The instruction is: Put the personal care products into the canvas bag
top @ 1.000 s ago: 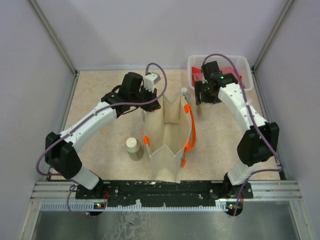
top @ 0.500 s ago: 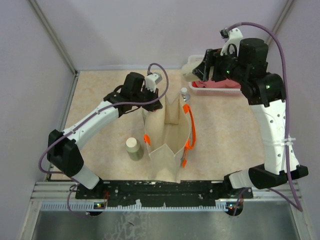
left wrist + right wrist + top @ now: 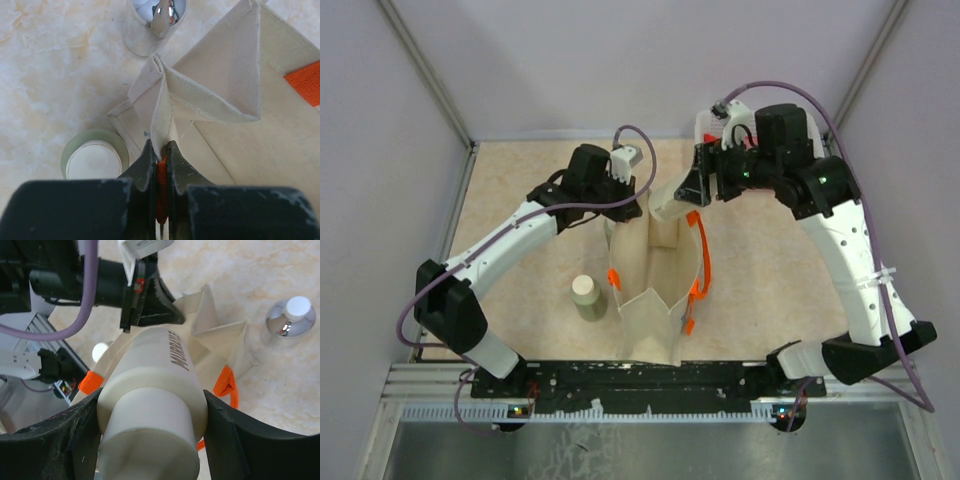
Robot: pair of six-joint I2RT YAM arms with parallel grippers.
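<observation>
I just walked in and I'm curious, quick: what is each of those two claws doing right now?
Left gripper: closed, pinching the rim of the canvas bag.
Right gripper: closed around a cream bottle.

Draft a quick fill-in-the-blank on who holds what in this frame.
1. The left tool is shut on the canvas bag's rim and its ____ strap.
2. The cream bottle is held by the ____ tool.
3. A sage-green bottle stands outside the bag, on its ____ side.
Missing: orange; right; left.
</observation>
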